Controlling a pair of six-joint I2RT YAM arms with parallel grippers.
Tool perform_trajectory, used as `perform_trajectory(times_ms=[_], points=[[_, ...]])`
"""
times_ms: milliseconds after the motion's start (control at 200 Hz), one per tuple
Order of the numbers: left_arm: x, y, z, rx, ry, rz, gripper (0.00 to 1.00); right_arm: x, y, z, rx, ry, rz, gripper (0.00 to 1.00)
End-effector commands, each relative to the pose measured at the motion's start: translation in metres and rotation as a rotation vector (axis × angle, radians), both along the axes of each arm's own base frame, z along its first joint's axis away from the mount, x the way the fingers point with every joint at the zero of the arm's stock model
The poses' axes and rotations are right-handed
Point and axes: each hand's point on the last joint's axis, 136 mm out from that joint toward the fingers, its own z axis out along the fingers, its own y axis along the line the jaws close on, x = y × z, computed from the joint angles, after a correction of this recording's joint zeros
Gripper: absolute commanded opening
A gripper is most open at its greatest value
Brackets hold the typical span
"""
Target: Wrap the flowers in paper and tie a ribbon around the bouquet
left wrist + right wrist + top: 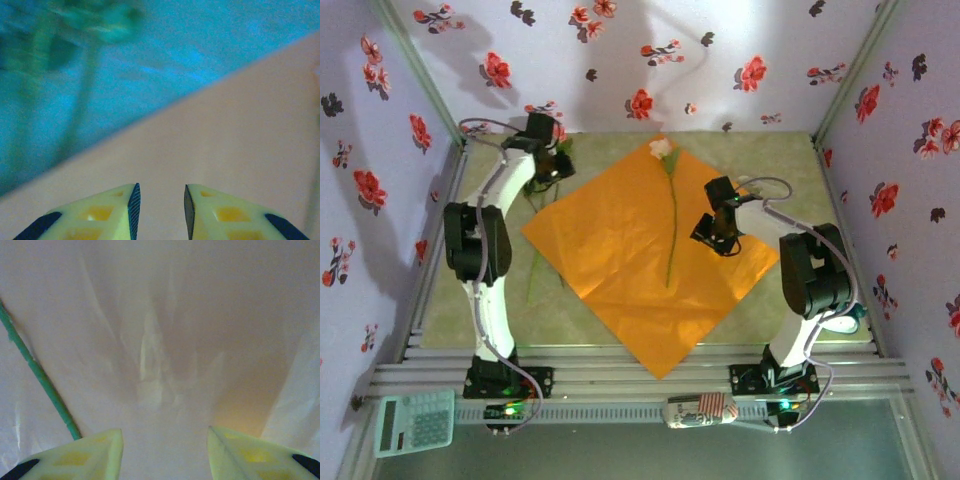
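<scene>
left tool narrowly parted, empty, right tool wider, empty, flower stem beside it on paper

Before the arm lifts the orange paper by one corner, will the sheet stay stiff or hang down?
Probably floppy: the paper looks thin and shows soft creases in the right wrist view, so a lifted corner would likely droop. It seems light; a push may wrinkle it. The flower lying on it could roll off.

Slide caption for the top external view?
Cream flower on orange paper; right gripper over the sheet, left gripper at its edge.
</scene>
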Motion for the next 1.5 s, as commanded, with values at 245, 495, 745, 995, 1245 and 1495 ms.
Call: perform_trajectory(times_ms=[245, 495, 745, 995, 1245, 1495], points=[[-0.001, 0.064, -0.078, 0.31, 0.255, -0.099, 0.31, -0.003, 0.01, 0.017, 0.003, -0.004, 0.015, 0.49], [-0.003, 0.077, -0.098, 0.4, 0.293, -0.136, 0.32, -0.002, 0.01, 0.024, -0.001, -0.006, 0.016, 0.5], [0.002, 0.074, -0.09, 0.402, 0.257, -0.165, 0.38, -0.002, 0.01, 0.022, -0.003, -0.001, 0.014, 0.5], [0.003, 0.071, -0.055, 0.388, 0.177, -0.172, 0.49, -0.001, 0.01, 0.017, -0.007, 0.008, 0.017, 0.5], [0.004, 0.078, -0.074, 0.399, 0.213, -0.186, 0.45, -0.006, 0.009, 0.015, -0.011, 0.018, 0.019, 0.49], [0.003, 0.086, -0.102, 0.423, 0.275, -0.194, 0.38, -0.011, 0.006, 0.017, -0.019, 0.021, 0.02, 0.5]])
